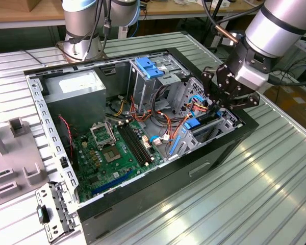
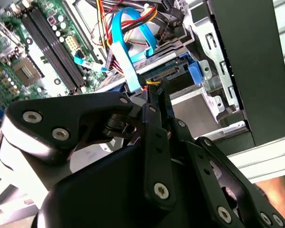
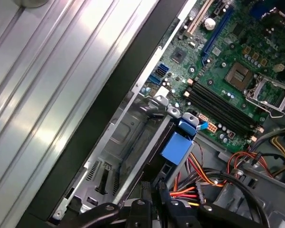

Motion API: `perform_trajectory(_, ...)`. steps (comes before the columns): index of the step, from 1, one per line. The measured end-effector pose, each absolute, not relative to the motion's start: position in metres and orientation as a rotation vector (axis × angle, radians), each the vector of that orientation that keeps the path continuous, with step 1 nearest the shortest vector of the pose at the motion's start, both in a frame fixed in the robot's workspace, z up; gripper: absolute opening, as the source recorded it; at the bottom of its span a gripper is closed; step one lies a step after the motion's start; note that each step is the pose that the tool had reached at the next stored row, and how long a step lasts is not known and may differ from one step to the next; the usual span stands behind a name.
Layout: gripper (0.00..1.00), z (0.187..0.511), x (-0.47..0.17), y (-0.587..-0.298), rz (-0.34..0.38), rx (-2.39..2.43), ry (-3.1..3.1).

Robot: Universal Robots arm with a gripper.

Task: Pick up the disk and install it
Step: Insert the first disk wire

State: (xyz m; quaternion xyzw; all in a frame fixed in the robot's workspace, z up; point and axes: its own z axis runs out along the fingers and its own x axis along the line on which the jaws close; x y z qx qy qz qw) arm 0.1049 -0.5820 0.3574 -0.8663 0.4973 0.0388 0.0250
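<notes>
The open computer case (image 1: 143, 204) lies on its side on a ribbed metal table. The disk (image 2: 173, 71) sits low in the drive bay at the exterior view's right end of the case. Its dark connector edge and blue carrier rails (image 1: 194, 124) show, and most of its body is hidden by the bay. In the first wrist view its blue rail end (image 3: 178, 146) lies beside the bay's metal wall. My gripper (image 2: 154, 90) hangs over the other end, its black fingers shut together with the tips at the disk's edge. The gripper (image 1: 218, 104) also shows over the bay, and its tips (image 3: 152, 187) show in the first wrist view.
A bare blue bracket (image 1: 149, 66) tops the upper drive cage. Orange and red cables (image 1: 160, 120) and a blue ribbon cable (image 2: 126, 47) crowd the space next to the bay. The motherboard (image 1: 112, 153), grey power supply (image 1: 74, 87) and a second arm's base (image 1: 84, 35) lie further left.
</notes>
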Motion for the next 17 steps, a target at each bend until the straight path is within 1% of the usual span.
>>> perform_trajectory(17,0.18,0.3542,0.1049,-0.5820,0.108,-2.444,1.875)
